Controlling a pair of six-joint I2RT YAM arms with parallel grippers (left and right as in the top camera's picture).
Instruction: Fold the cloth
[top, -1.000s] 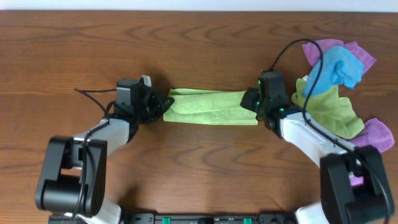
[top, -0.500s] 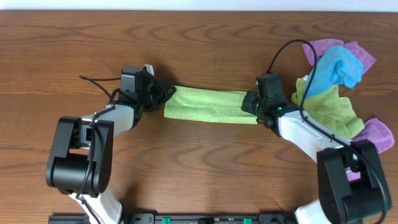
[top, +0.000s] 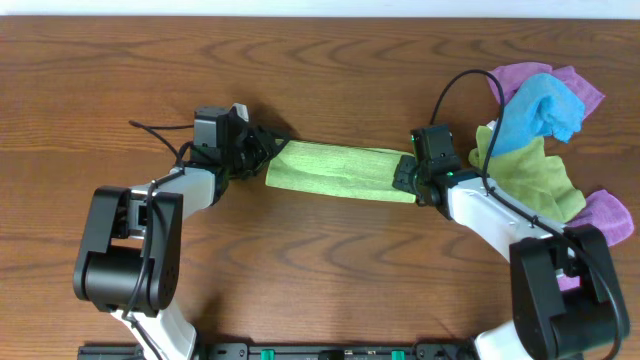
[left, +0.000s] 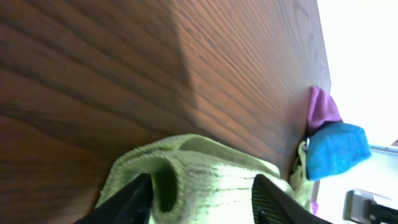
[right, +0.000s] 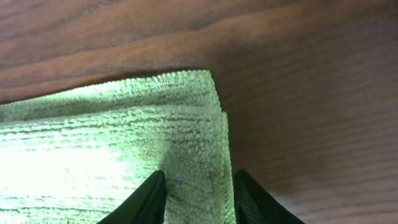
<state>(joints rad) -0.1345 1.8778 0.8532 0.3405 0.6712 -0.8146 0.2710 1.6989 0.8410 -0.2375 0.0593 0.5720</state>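
Green cloth (top: 340, 170) lies as a folded strip mid-tabletop (top: 320, 80), stretched between both arms. Left gripper (top: 262, 152) jaws are open around its left end (bunched, lifted); right gripper (top: 405, 175) jaws are open over its right edge.

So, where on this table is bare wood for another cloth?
Free: the wide wood strip beyond the folded lime-green cloth, the wood left of the left gripper, and the near wood in front of that cloth. Crowded: the far right corner, with the pile of purple, blue and green cloths.
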